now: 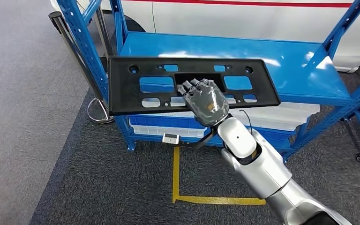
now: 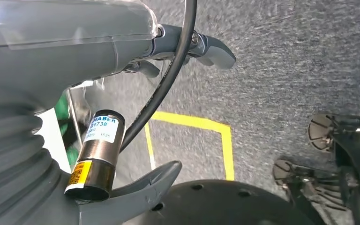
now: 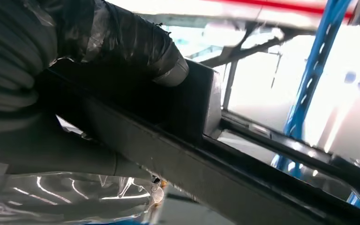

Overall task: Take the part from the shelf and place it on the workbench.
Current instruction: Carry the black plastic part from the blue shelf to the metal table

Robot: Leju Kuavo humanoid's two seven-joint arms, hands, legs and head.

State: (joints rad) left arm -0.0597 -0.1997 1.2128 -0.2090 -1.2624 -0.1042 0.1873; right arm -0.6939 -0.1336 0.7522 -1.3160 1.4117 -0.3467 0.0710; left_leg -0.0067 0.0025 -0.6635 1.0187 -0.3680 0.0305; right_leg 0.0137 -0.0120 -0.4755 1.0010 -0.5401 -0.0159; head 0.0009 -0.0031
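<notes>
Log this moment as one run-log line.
right hand: grips black part | part: lifted off blue shelf | left hand: empty, hanging over floor

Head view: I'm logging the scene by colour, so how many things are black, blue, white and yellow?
Black: 1, the part held by the right hand.
Blue: at least 2, the shelf and a bin under its top.
White: at least 3, the bins under the shelf top and the vehicle behind the shelf.
Yellow: 1, the floor tape.
Total: at least 7
</notes>
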